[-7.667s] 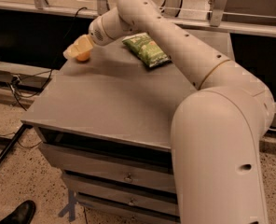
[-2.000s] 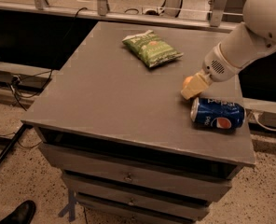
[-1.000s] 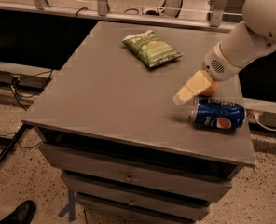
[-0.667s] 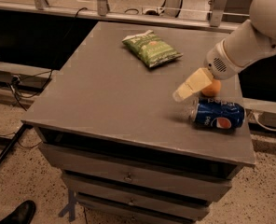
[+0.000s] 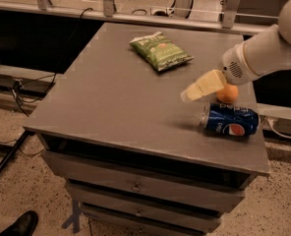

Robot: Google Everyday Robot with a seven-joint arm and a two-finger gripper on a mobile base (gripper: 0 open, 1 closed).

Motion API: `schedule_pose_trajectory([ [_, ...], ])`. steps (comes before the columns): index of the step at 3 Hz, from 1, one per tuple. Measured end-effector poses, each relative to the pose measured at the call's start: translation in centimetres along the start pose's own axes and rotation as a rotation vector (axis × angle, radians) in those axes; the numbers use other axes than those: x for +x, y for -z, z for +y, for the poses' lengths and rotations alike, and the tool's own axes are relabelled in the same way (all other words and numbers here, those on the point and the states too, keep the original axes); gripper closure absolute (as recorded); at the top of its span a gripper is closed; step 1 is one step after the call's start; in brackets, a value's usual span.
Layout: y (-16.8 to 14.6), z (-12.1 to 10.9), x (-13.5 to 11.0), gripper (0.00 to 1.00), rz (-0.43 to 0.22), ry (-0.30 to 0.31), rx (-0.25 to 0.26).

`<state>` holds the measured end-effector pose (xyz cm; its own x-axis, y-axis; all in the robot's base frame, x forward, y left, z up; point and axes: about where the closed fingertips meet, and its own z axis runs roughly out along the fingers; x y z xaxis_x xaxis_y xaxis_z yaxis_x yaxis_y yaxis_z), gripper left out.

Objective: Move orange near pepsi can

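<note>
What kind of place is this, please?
Probably a lab or workshop: grey drawer cabinet, cables on the speckled floor, a metal rail behind. The gripper hangs over the cabinet beside the orange and pepsi can.

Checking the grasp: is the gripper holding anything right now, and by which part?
Nothing seems held. The gripper hangs above the table, its tip empty; the orange sits behind it beside the pepsi can.

**Single camera, high oblique from the bench front**

One view only, so no overlap to report. It sits above the front of the grey flat-topped bench with drawers (image 5: pixel 111 97) and looks down and across toward the far edge. Mid range: the whole top and the drawer fronts are in shot, floor (image 5: pixel 17 191) lower left. The white-armed gripper (image 5: pixel 204 86) enters from the right, over the bench's right side.
</note>
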<state>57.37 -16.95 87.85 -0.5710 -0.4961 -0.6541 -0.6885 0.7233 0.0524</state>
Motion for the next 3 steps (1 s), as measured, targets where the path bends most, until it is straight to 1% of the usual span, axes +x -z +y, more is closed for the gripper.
schedule_pose_trajectory([
  [1, 0.2, 0.1, 1.4, 0.00, -0.181, -0.043, -0.009],
  [2, 3.4, -1.3, 1.7, 0.00, -0.286, -0.063, 0.046],
  [3, 2.9, -2.1, 1.3, 0.00, -0.278, -0.061, 0.031],
])
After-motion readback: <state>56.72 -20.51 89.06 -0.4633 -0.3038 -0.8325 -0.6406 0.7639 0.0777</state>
